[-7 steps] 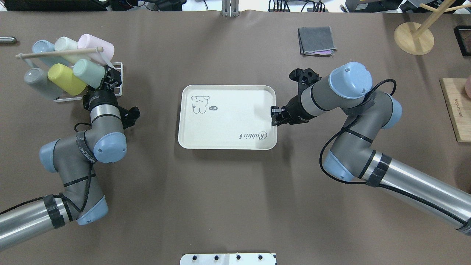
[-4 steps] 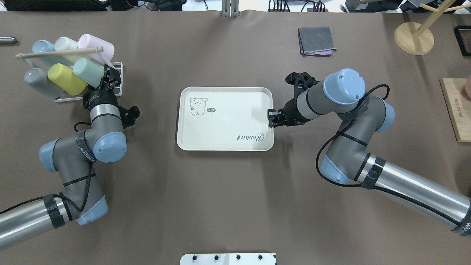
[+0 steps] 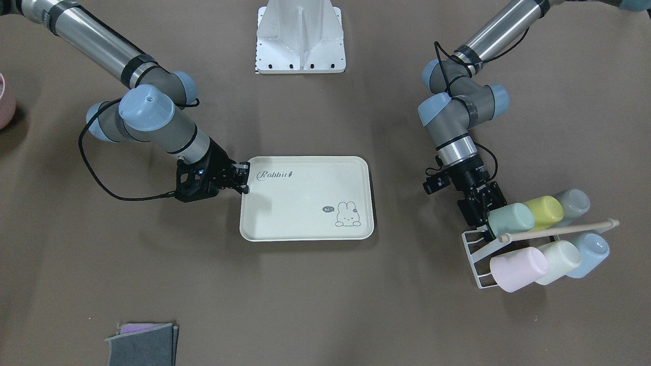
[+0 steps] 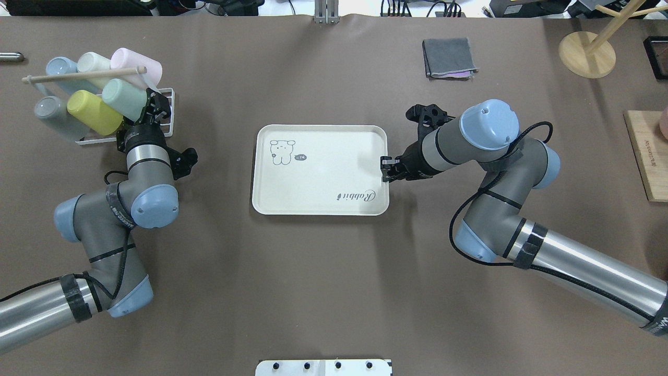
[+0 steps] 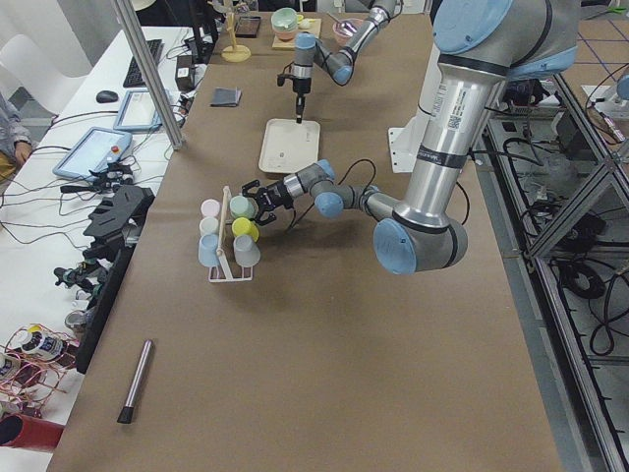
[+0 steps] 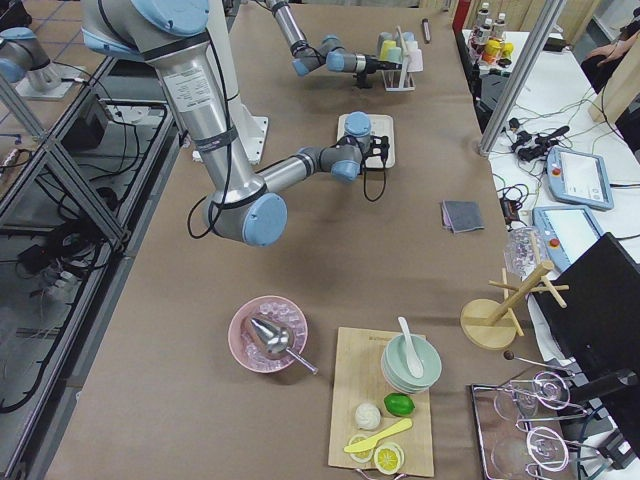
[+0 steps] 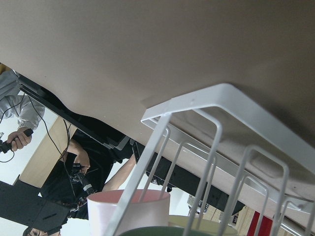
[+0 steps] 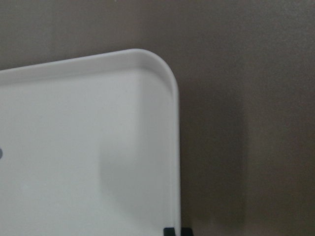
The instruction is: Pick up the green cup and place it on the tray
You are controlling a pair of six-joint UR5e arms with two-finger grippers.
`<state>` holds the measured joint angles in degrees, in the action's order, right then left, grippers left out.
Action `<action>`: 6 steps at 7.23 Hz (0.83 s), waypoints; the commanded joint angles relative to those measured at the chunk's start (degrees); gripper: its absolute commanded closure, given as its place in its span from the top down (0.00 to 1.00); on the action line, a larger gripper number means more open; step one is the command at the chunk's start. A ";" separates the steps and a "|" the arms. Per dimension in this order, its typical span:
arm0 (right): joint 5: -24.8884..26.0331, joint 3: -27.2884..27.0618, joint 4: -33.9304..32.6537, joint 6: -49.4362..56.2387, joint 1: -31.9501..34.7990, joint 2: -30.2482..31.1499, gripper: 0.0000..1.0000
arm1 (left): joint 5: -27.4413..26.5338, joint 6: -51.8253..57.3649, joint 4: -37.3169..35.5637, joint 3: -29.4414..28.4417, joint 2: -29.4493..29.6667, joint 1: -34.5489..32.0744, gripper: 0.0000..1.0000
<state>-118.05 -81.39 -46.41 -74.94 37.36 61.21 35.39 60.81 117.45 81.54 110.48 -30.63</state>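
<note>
The green cup point(image 4: 124, 98) lies tilted on the white wire rack point(image 7: 221, 92) at the far left of the brown surface point(image 4: 323, 271). It sits just beside a yellow-green cup point(image 4: 94, 112), under a wooden dowel point(image 4: 83, 74). The fingers of the left gripper point(image 4: 151, 107) are closed on the cup's open rim. Well to the right, the cream tray point(image 4: 323, 156) lies flat at mid-surface. The right gripper point(image 4: 385, 168) has its fingers pinched nearly together on the tray's right rim.
</note>
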 commanded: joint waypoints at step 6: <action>-2.35 -5.96 -0.61 -1.17 2.71 2.77 1.00 | -0.23 6.69 6.04 0.38 -0.35 -0.31 0.84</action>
<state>-119.23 -85.83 -46.91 -76.12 38.56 63.03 35.17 67.37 123.41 81.84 110.19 -30.82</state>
